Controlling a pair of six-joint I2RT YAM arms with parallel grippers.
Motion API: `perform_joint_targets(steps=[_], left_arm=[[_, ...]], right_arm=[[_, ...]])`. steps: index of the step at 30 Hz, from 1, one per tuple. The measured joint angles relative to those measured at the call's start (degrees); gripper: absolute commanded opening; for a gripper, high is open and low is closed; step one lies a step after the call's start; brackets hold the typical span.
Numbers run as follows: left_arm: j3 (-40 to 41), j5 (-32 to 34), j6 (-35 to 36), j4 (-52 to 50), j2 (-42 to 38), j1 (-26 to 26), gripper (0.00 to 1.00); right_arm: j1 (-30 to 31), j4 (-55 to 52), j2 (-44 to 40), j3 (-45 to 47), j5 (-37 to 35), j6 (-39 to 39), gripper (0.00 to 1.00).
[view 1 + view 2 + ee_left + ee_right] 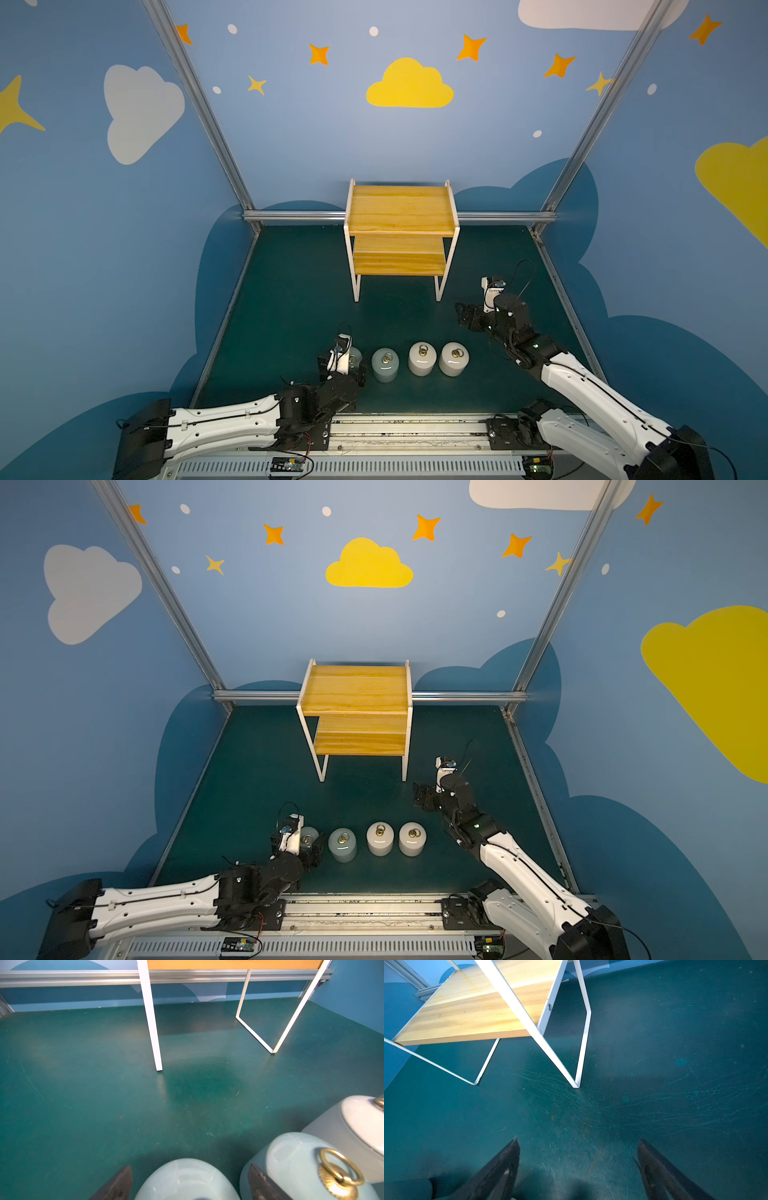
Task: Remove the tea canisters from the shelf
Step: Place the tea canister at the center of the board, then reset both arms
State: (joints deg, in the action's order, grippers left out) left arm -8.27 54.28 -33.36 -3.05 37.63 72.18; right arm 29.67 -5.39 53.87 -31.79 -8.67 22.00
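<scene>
Straddling the end canister (185,1178) before the shelf (401,210), the left gripper (190,1167) stands spread; lift straight up, sparing the neighbouring canister (291,1159). The right gripper (578,1139) gapes, empty.

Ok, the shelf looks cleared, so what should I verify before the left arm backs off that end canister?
1. Shelf boards bare: ok.
2. Both white canisters upright on the table: ok.
3. End canister resting on the table: ok.
4. Left gripper jaws apart, gaps at the end canister's sides: ok.
5. Its finger clear of the neighbouring blue canister: cannot tell.
6. Right gripper open and empty: ok.
</scene>
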Motion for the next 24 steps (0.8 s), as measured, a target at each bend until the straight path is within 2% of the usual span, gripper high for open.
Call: perform_joint_targets(steps=[9,15,19,24], left_arm=[[-2.7,-0.1,4.8,0.2,-2.9,0.0,0.89],[-6.8,-2.1,13.4,1.7,-4.8,-2.1,0.95],[-12.3,-9.4,18.2,1.4,-7.0,-12.7,0.97],[-16.2,-22.7,23.2,2.2,-5.6,-34.3,1.0]], right_arm=[[-0.3,0.0,0.9,0.0,0.2,-0.2,0.91],[-1.9,-0.1,1.8,-0.8,0.4,-1.2,0.91],[-5.1,0.1,3.7,-3.2,1.0,-2.0,0.91],[-11.3,0.5,8.3,-6.0,2.2,-3.8,0.91]])
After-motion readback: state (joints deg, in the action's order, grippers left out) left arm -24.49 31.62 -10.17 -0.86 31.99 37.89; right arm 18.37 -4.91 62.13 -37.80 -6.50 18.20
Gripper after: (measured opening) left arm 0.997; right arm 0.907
